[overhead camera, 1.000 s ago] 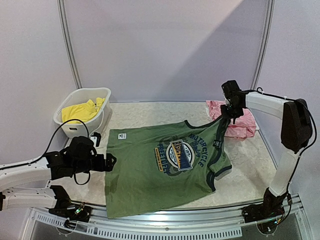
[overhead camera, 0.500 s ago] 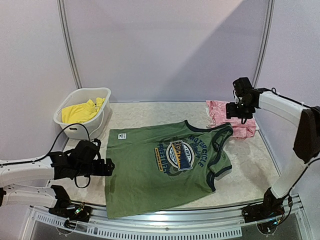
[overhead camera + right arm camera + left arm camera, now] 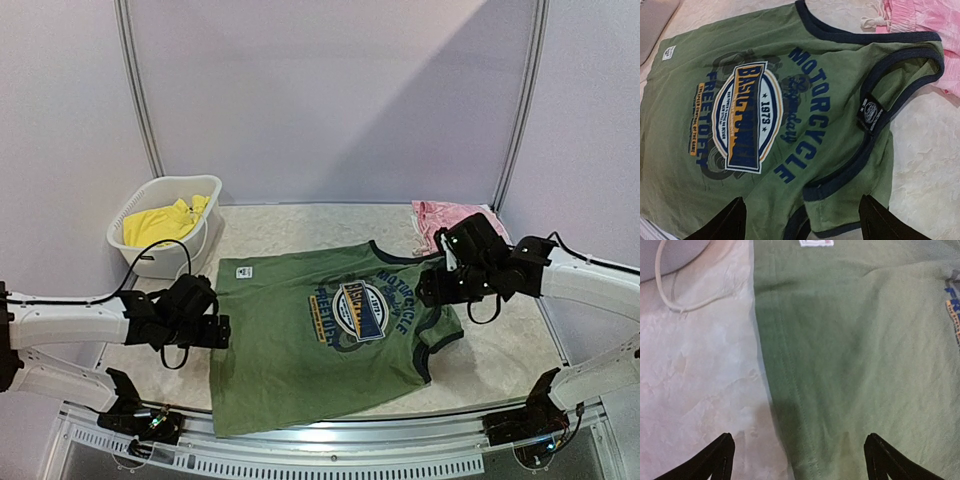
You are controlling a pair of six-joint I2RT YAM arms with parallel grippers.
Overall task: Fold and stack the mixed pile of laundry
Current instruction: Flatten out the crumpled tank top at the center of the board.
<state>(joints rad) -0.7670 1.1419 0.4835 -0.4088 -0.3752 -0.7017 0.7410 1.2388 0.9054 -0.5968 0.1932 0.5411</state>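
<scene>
The olive-green tank top [image 3: 300,350] lies spread flat on the table, its round blue-orange graphic [image 3: 362,310] facing up. My left gripper [image 3: 222,332] is open and straddles the top's left hem [image 3: 785,390], one finger over bare table and the other over cloth. My right gripper [image 3: 428,288] hovers open above the top's shoulder straps and navy armhole trim [image 3: 840,182], holding nothing. The pink garment [image 3: 445,215] lies at the back right, and its edge also shows in the right wrist view [image 3: 935,30]. Yellow shorts [image 3: 165,222] lie in the basket.
The white slotted basket [image 3: 150,262] stands at the back left, close to the left arm. A white cord [image 3: 670,295] loops on the table beside the top's hem. The table's metal front rail [image 3: 330,455] runs along the near edge.
My right gripper has let go of the tank top's strap, opened, and swung sideways to hover over the shoulder. The strap has dropped flat. My left gripper has edged toward the hem.
</scene>
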